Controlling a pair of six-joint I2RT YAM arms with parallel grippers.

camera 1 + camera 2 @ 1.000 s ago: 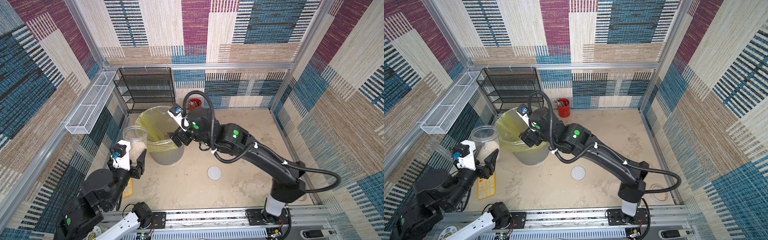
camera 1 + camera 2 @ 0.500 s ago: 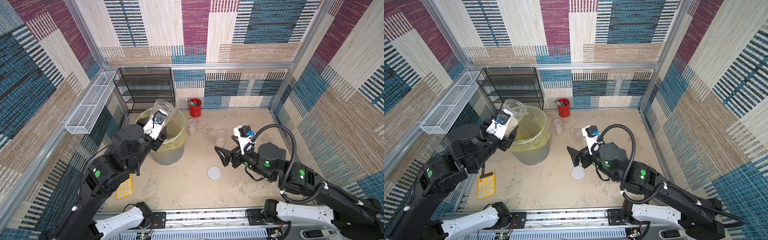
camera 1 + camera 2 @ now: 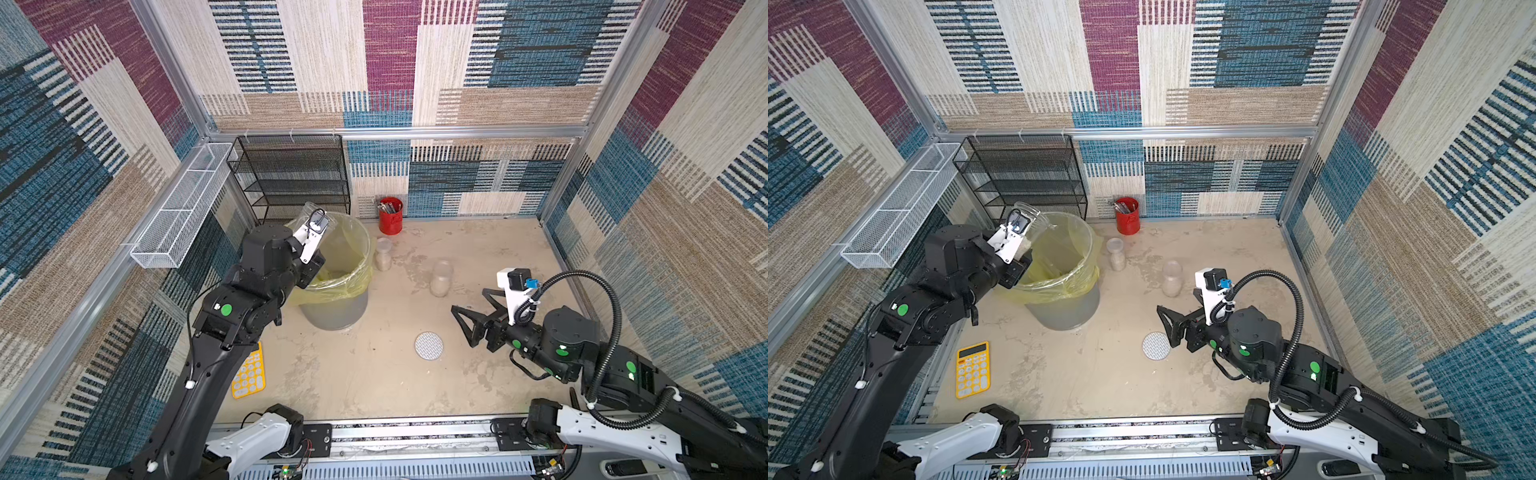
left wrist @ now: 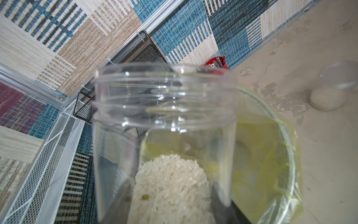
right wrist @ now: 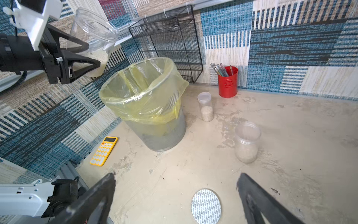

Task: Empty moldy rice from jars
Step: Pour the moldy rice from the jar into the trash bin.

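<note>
The moldy rice (image 4: 170, 184) lies heaped in the bottom of the large jar (image 5: 93, 38), and among the grains we see what may be a greenish speck, though the view is soft there. The left claw (image 5: 94, 54) pinches this jar low on its wall, one finger on either side. It holds the jar in the air, tilted, with the open mouth uppermost. Below the claw's tips and a little beyond them stands the bin (image 5: 164, 135), its yellow liner (image 5: 143, 108) folded over the rim. The jar hangs above that rim and just to one side of it.

The right claw (image 5: 176, 175) is spread wide and holds nothing, hovering over the bench (image 5: 290, 135). A round white disc (image 5: 206, 205) lies on the bench just under it, between its fingers in the right wrist view. Ahead of this claw stands the short jar (image 5: 247, 143), with rice in its lower part. Farther ahead the narrow jar (image 5: 206, 108) stands just beside the bin, also with rice at the bottom. Past it a red cup (image 5: 228, 83) of pens stands against the wall.

A yellow calculator (image 5: 104, 153) lies flat on the bench, behind the left claw and below its arm. A black wire rack (image 5: 170, 38) stands beyond the bin.
</note>
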